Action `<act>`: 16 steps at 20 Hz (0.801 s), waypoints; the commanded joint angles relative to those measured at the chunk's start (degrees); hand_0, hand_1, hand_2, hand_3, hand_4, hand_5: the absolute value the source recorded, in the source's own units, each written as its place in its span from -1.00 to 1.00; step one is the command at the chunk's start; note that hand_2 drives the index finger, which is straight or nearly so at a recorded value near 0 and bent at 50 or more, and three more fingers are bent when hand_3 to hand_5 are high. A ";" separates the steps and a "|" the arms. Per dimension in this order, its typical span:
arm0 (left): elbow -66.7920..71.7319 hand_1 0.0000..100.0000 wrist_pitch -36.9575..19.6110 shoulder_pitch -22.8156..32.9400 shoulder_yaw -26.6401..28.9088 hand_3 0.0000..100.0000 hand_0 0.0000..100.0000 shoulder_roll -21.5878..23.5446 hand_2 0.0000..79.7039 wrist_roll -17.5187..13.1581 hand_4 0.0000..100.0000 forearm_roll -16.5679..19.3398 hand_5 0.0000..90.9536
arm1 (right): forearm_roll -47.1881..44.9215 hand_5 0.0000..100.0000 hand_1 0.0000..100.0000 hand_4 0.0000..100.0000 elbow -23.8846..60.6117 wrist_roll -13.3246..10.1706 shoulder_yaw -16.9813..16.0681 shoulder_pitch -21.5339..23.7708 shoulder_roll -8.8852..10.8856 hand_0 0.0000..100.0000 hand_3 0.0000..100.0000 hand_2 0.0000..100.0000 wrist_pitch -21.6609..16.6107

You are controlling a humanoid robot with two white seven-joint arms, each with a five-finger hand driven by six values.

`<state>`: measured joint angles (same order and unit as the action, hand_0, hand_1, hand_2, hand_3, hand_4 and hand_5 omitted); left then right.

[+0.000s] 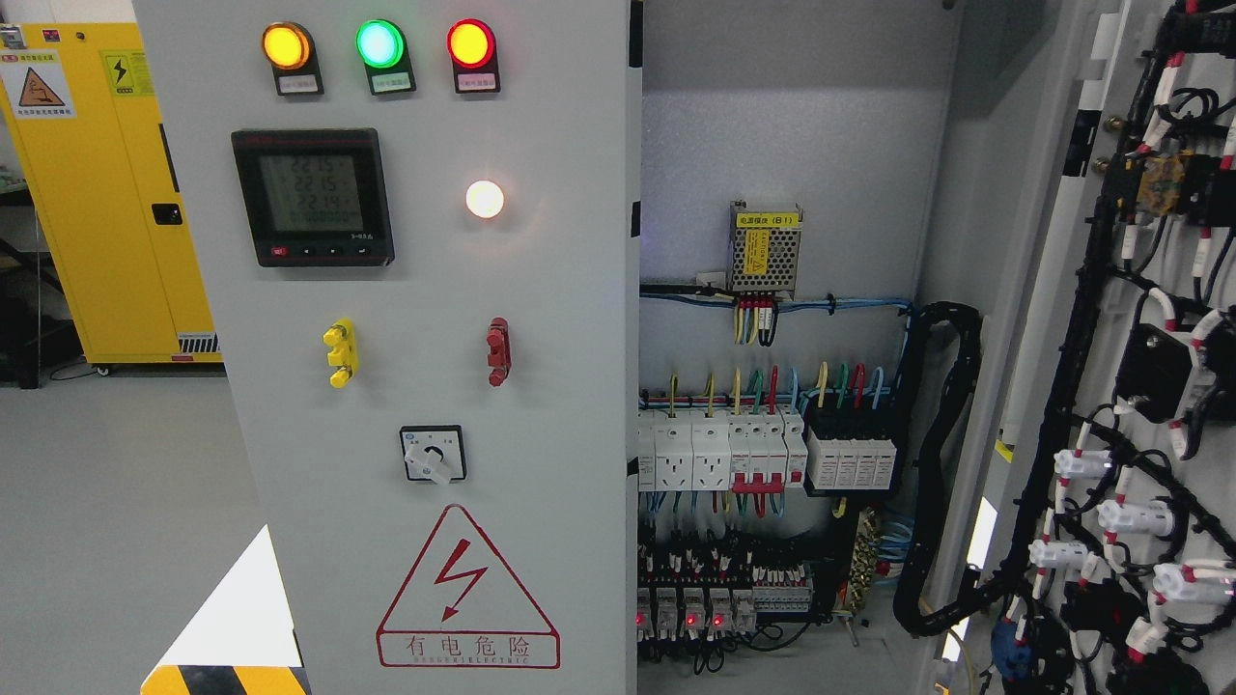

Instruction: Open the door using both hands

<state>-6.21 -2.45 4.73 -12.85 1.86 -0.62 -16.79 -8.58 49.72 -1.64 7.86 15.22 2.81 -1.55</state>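
Grey cabinet (772, 145), upright right door (1139, 386) swung outward, wiring exposed; no fingers visible.

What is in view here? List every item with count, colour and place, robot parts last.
Closed cabinet door panel: one, grey, left of centre.
Round indicator lamps: three, orange, green, red, top of panel.
Digital meter: one, black, below the lamps.
Small lit lamp: one, white, right of the meter.
Handles: two, yellow and red, mid-panel.
Rotary selector switch: one, black-white, below the handles.
Triangular warning sign: one, red, panel bottom.
Circuit breakers: a row, white, inside the cabinet.
Open door with wiring: one, grey, right.
Storage cabinet: one, yellow, far left.
Robot hands: none in view.
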 commanded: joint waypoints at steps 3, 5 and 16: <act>2.08 0.11 -4.48 -0.86 -0.24 -1.00 -0.76 0.07 -1.00 -0.26 -1.00 0.62 -1.00 | -0.38 -1.00 0.00 -1.00 55.46 0.06 4.61 -3.17 -1.14 -1.00 -1.00 -0.92 0.06; 2.08 0.11 -4.58 -1.82 -0.16 -1.00 -0.76 0.42 -1.00 -0.34 -1.00 0.53 -1.00 | -0.82 -1.00 0.00 -1.00 60.03 0.06 6.46 -4.41 -1.67 -1.00 -1.00 -0.92 0.06; 2.43 0.11 -4.58 -2.09 0.02 -1.00 -0.76 0.07 -1.00 -0.34 -1.00 0.45 -1.00 | -1.88 -1.00 0.00 -1.00 69.90 -0.29 8.49 -13.72 -5.88 -1.00 -1.00 -0.92 -0.91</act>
<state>-4.52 -6.98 2.80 -12.90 1.19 -1.00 -16.36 -10.23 99.83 -1.79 13.64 6.00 0.31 -1.89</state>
